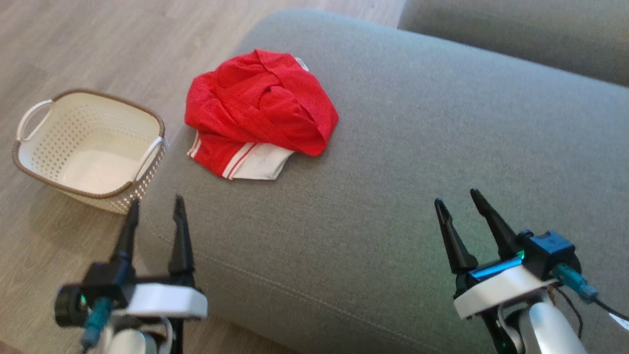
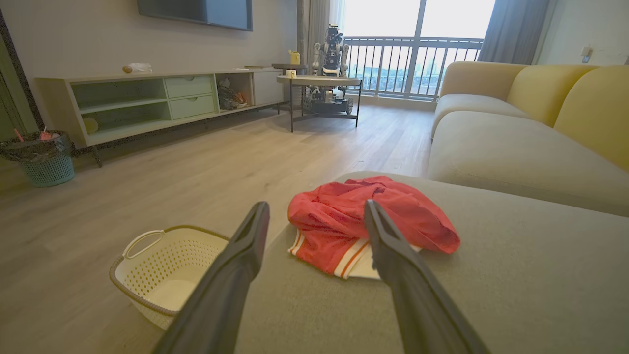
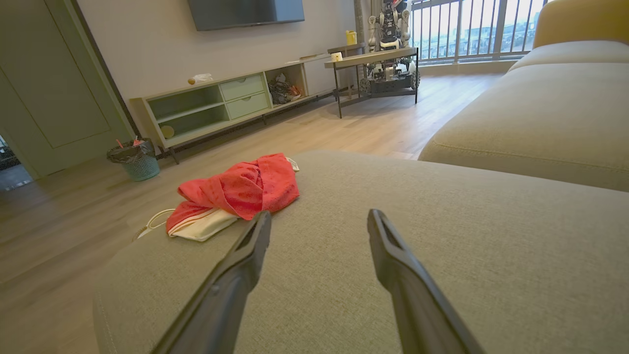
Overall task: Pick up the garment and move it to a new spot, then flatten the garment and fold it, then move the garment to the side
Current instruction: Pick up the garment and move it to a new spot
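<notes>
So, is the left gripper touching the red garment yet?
Apart. In the head view, a stretch of bare grey cushion lies between the left gripper and the garment.

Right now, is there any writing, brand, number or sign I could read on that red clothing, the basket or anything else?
No readable text in any view.
Red garment: red cloth with white stripes, no lettering visible.
Basket: plain, no label visible.
Yellow item in the background: too small to tell.
</notes>
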{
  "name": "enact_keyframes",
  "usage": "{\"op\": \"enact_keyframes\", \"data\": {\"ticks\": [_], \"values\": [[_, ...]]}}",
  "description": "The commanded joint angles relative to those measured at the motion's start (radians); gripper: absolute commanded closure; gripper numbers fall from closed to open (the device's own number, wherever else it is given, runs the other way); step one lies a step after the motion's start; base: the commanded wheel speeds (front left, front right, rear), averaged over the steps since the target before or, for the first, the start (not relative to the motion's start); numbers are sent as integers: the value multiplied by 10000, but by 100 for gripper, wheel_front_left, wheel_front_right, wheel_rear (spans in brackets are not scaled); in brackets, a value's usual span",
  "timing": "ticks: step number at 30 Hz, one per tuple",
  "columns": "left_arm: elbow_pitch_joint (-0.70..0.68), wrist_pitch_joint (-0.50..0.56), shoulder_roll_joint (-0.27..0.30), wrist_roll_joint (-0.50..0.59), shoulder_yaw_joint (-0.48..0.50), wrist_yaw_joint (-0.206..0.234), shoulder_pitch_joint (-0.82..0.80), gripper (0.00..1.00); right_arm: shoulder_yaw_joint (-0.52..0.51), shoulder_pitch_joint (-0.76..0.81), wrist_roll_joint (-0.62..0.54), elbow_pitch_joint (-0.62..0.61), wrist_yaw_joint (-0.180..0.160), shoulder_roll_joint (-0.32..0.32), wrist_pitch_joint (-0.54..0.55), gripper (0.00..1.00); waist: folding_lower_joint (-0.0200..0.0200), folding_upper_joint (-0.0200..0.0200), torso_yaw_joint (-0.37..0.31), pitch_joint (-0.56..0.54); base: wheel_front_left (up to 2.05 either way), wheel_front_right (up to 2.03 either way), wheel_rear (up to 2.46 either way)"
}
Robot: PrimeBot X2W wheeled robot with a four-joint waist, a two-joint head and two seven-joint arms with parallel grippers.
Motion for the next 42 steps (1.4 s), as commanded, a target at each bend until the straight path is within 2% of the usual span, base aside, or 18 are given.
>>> {"op": "enact_keyframes", "data": {"ticks": [1,8,13,15,16,18,21,25,28,36,37,38,42], "values": [[-442,-53,10,-49,453,10,-760,0,167,-531,-152,-400,-4,5,-65,0,0,-1,-189,364,0,0,0],[-219,-53,363,19,858,-942,-2309,0,-273,-1141,-641,-759,-4,5,-65,0,0,-1,-653,1665,0,0,0],[1186,-48,779,-290,880,-1655,-3915,0,-480,-1649,-1115,-1331,-4,-138,136,0,0,-1,-952,2621,0,0,0],[2290,395,1035,-585,674,-1932,-4981,0,-543,-1840,-1169,-1740,-4,-316,346,0,0,-1,-1093,3015,0,0,0],[2290,395,1035,-585,674,-1932,-4981,0,-543,-1840,-1169,-1740,-4,-316,346,0,0,-1,-1093,3015,0,0,0],[3364,1166,1428,-744,291,-2092,-5915,0,-546,-1931,-1195,-2098,-4,-415,543,0,0,-1,-1264,3316,0,0,0],[4335,1756,1635,-1201,9,-2163,-6731,0,-565,-1940,-1202,-2324,-4,-482,692,0,0,-1,-1415,3573,0,0,0],[5443,1968,2012,-1628,-682,-2189,-7661,0,-520,-1935,-1221,-2471,-4,-542,791,0,0,-1,-1619,3808,0,0,0],[5981,2089,2177,-1900,-1006,-2191,-8036,0,-516,-1945,-1216,-2543,-4,-552,822,0,0,-1,-1704,3913,0,0,0],[8200,3322,2370,-2628,-2010,-2194,-8892,0,-483,-2021,-1211,-2551,-4,-552,836,0,0,-1,-1949,4027,0,0,0],[8338,3365,2377,-2760,-2133,-2194,-8950,47,-480,-2046,-1207,-2534,-4,-535,825,0,0,-1,-1983,4020,0,0,0],[8423,3335,2407,-2870,-2250,-2194,-9007,100,-478,-2070,-1200,-2507,-4,-519,807,0,0,-1,-2017,4005,0,0,0],[8536,2858,2643,-3155,-2626,-2194,-9239,100,-496,-2146,-1153,-2335,-4,-442,690,0,0,-1,-2146,3863,0,0,0]]}}
